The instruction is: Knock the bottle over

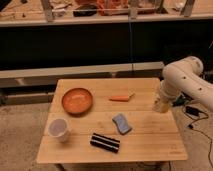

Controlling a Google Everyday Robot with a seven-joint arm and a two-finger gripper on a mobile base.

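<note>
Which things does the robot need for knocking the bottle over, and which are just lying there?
For the job: gripper, above the table; no bottle is in sight.
Just lying about: orange bowl, carrot, blue sponge, black packet, white cup.

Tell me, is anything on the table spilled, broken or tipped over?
Nothing stands out. The white cup stands upright, no bottle is in sight, and nothing is spilled. The gripper is up in the air, by the right edge of the table.
</note>
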